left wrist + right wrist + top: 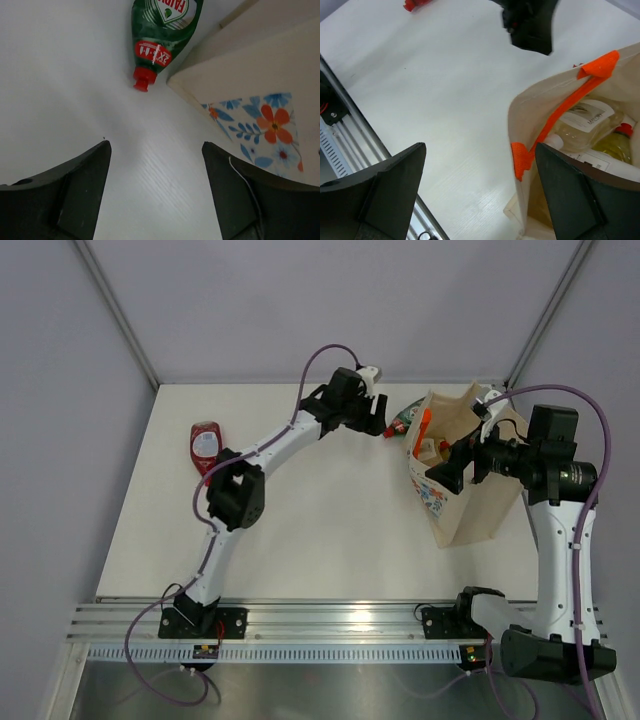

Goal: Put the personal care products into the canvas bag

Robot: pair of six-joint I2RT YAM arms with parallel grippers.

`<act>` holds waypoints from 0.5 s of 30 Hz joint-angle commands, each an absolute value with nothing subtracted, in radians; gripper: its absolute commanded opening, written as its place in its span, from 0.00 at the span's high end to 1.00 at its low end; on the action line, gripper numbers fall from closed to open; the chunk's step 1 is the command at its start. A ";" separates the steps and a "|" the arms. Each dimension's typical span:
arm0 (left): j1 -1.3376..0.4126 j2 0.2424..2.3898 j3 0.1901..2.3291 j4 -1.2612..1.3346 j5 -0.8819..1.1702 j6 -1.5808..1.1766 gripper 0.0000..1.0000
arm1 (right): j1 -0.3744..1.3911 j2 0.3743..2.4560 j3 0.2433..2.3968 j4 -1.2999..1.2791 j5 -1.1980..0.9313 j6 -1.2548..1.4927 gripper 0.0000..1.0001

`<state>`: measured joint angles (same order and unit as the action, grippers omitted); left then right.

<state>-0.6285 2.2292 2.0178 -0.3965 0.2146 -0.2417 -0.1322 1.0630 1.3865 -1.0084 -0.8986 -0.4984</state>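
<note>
Green bottle (pixel 162 30) lay on tabletop (pixel 330 530) just left of bag (pixel 260 65), cap toward open, empty left fingers (pixel 65 195). Best bet was advancing past cap, closing across body. Right fingers (pixel 375 195) hung open at bag mouth.

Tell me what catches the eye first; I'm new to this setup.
The canvas bag with orange handles sits far right on the table, bottles inside. A green red-capped bottle lies beside it, ahead of the open left gripper; a red bottle lies alone at far left.

White arms (pixel 275 444), black joints (pixel 237 496), purple cables (pixel 331 348)
</note>
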 commanded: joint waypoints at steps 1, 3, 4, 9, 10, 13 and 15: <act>-0.643 2.440 2.335 -0.463 0.130 -0.242 0.28 | -0.137 1.049 1.347 -0.927 -0.969 -0.473 0.02; -0.643 2.491 2.382 -0.399 0.118 -0.314 0.28 | -0.144 1.042 1.322 -0.896 -0.991 -0.445 0.02; -0.643 2.502 2.375 -0.365 0.109 -0.340 0.25 | -0.147 1.042 1.318 -0.887 -0.997 -0.437 0.02; -0.650 2.560 2.370 -0.187 0.101 -0.483 0.20 | -0.172 1.035 1.279 -0.819 -1.037 -0.367 0.03; -0.652 2.565 2.370 -0.169 0.103 -0.517 0.20 | -0.172 1.037 1.263 -0.810 -1.034 -0.362 0.03; -0.655 2.586 2.381 -0.127 0.069 -0.548 0.19 | -0.172 1.058 1.255 -0.824 -1.002 -0.371 0.04; -0.657 2.606 2.388 -0.107 0.071 -0.558 0.19 | -0.172 1.063 1.256 -0.845 -1.008 -0.374 0.05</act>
<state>-0.6518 2.5954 2.3180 -0.2504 0.1104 -0.4931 -0.1665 1.0584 1.2560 -0.8680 -0.9886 -0.3901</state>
